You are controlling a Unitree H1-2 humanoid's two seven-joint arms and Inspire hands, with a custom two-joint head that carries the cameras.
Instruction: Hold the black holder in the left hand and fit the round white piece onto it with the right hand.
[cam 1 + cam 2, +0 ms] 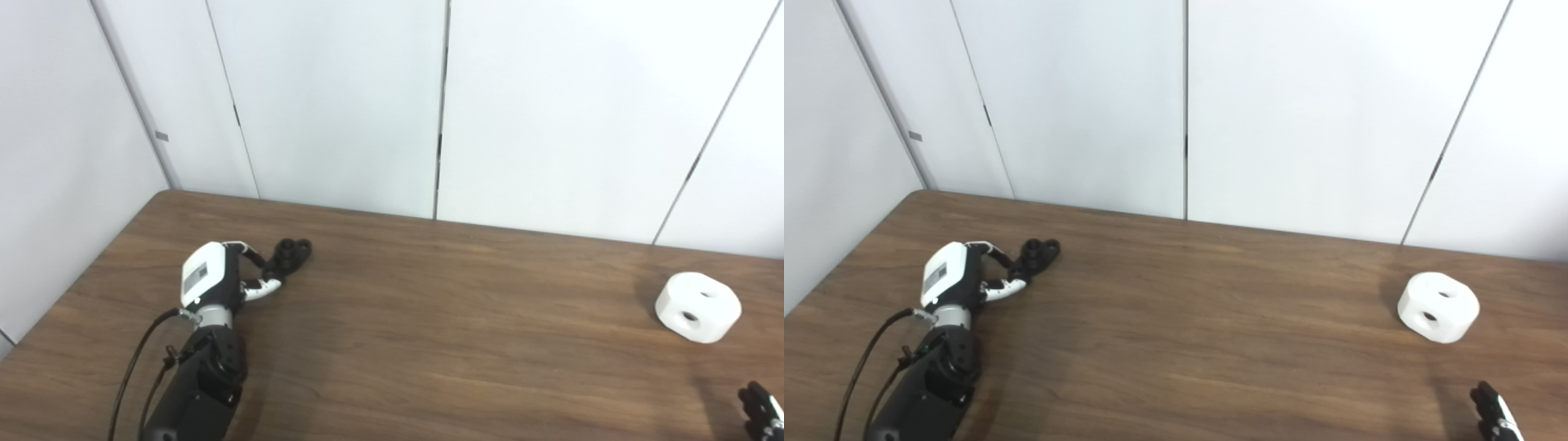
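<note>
Left hand point(214, 278) low at bench point(429, 343) left side, fingers point(260, 288) curled at the black holder point(293, 252); contact likely, firm grasp can't be confirmed. Round white piece point(698, 306) sits alone far right on bench, well apart. Right hand point(762, 410) only partly visible at bottom-right corner, state can't tell.

The left hand point(214, 278) has a white shell with a grey panel, black-and-white fingers point(264, 288), a silver wrist ring, black forearm and black cables.
</note>
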